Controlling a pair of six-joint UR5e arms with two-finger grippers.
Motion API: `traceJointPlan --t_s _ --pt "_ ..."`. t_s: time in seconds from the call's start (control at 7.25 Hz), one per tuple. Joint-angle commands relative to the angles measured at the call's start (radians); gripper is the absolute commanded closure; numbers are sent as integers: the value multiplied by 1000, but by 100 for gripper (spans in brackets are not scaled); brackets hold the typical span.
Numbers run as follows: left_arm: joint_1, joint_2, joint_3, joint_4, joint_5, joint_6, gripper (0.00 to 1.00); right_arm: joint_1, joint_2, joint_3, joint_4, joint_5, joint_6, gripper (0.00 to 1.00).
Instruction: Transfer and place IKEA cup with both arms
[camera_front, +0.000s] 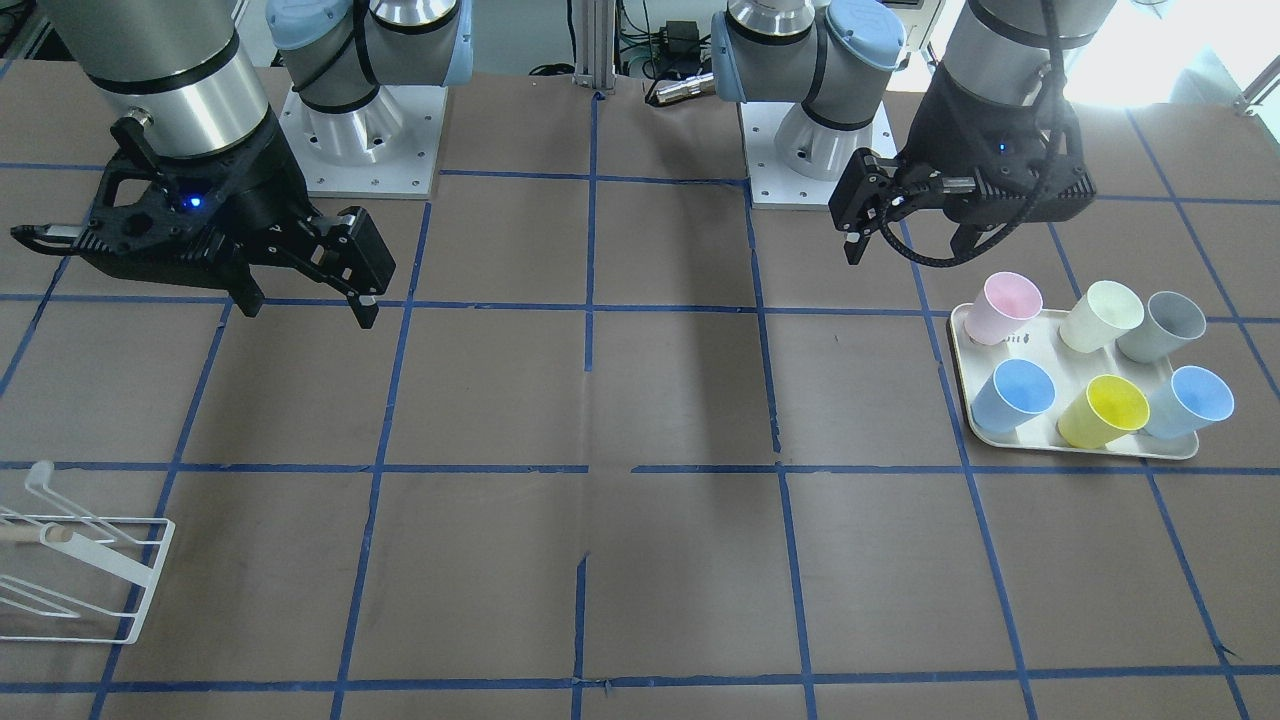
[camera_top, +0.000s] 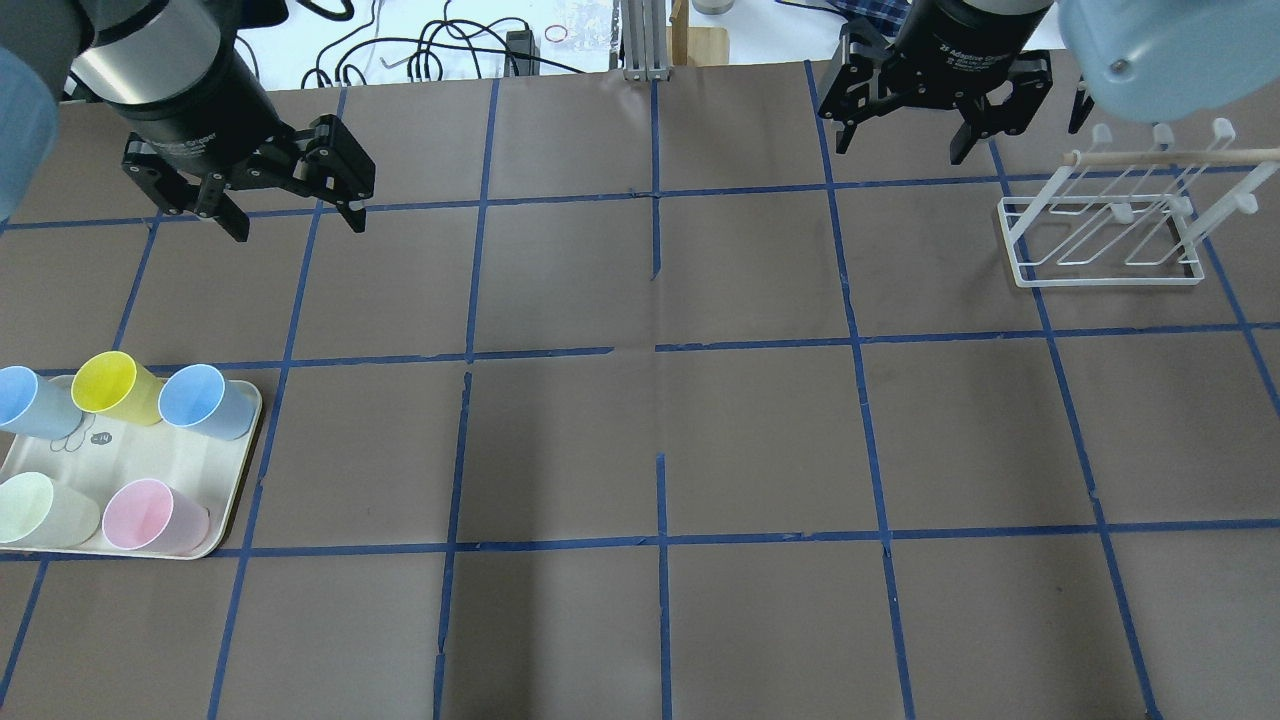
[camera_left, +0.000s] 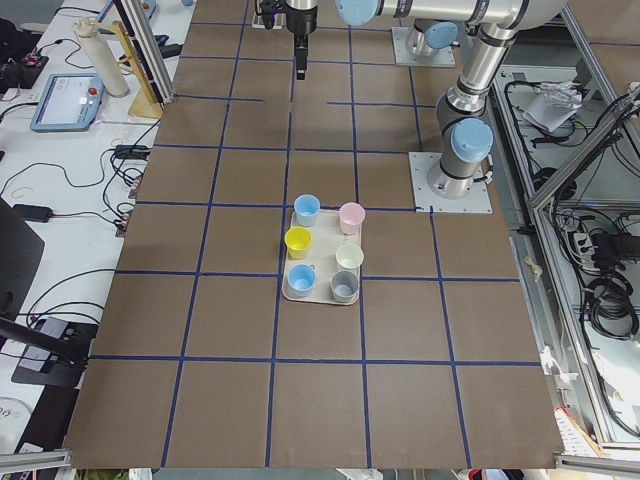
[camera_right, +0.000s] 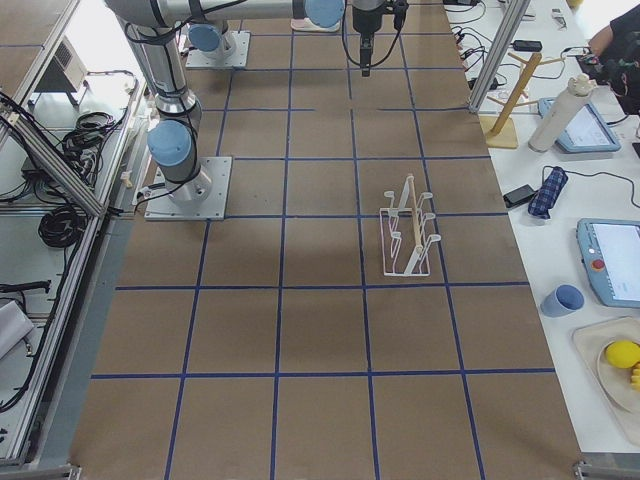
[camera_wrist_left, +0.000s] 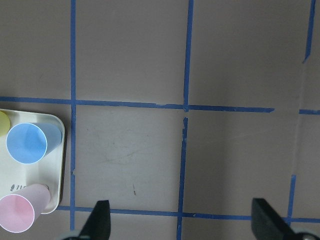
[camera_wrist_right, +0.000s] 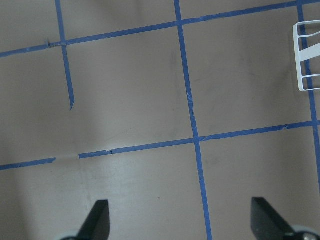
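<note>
Six cups (camera_front: 1190, 400) on one tray (camera_front: 1052, 365); one rack (camera_top: 1108, 235).

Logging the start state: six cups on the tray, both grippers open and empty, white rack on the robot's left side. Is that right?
No. The white rack stands on the robot's right side, near the right gripper, as the overhead exterior view shows. The rest holds.
</note>
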Motion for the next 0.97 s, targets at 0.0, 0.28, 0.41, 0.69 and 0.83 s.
traceJointPlan --t_s 0.0,0.28,0.41,0.69,0.83 --pt "11 -2 10 -11 -20 27 0 -1 1 1 1 0 0 0" --pt "13 -11 21 -22 -44 68 0 1 -1 1 4 0 -1 0" --pt "14 -14 24 -46 -45 68 0 1 1 1 1 0 0 0" --pt "19 -8 13 -48 -33 69 0 1 1 2 2 0 -1 0" --pt "19 -9 17 -50 -34 68 0 1 1 2 2 0 0 0"
